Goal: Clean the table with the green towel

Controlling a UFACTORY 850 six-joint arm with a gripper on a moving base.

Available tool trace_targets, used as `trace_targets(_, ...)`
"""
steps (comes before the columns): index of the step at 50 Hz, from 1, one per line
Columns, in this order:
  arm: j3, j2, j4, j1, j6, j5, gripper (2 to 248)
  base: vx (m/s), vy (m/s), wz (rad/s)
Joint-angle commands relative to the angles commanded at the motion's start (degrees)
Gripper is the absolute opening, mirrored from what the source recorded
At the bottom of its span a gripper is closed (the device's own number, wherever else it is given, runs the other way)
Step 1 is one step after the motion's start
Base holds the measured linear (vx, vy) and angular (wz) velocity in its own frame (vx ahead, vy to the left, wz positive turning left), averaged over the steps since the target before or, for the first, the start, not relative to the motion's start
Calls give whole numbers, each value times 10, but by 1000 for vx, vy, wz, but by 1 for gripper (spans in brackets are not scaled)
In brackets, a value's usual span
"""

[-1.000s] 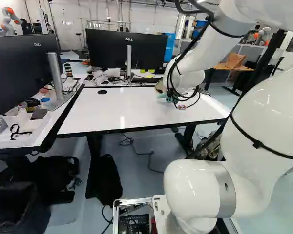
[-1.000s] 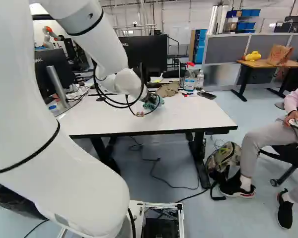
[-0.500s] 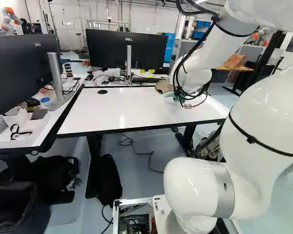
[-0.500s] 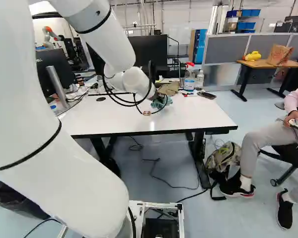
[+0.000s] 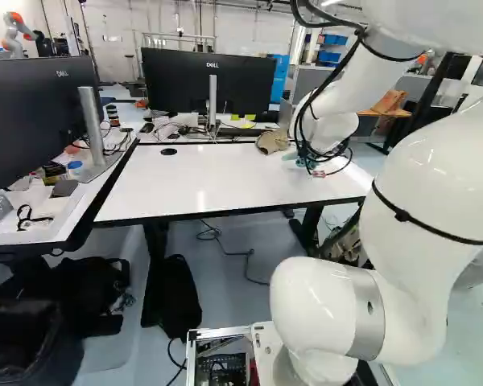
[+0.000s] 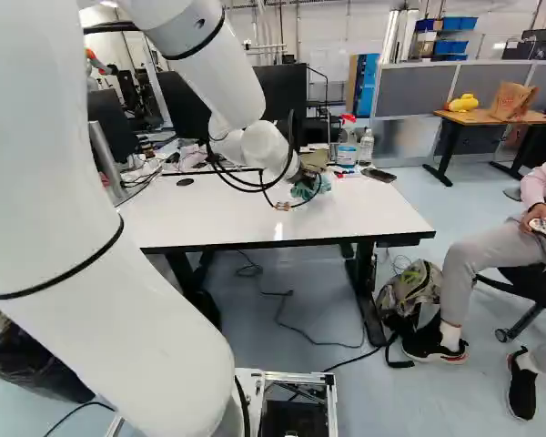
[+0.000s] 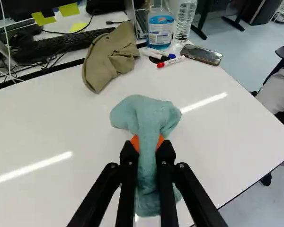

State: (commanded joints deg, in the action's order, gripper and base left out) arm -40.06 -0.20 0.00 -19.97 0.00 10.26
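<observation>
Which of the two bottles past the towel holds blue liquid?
The labelled spray bottle, nearer the tan cloth item; its spray head is red in the right base view. The other bottle looks clear.

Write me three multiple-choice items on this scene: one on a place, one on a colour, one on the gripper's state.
1. Where does the crumpled khaki cloth lie?
A. On the floor
B. At the white table's far edge, by the black keyboard
C. At the table's middle

2. What colour is the liquid in the clear plastic bottle with a label?
A. Red
B. Yellow
C. Blue

3. How does the black gripper stand to the green cloth towel?
A. Shut on it
B. Open above it
C. Open beside it

Key:
1. B: the wrist view shows the cloth over that edge, next to the keyboard.
2. C: blue shows through the bottle below its label.
3. A: both orange-padded fingers press the towel between them.
</observation>
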Motion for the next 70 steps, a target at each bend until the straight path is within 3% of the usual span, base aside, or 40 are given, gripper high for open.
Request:
trace_targets(12,-26,-25,0,-17,0,0,50,0,0,0)
trace_targets(70,-48,-118,0,-16,0,0,50,0,0,0)
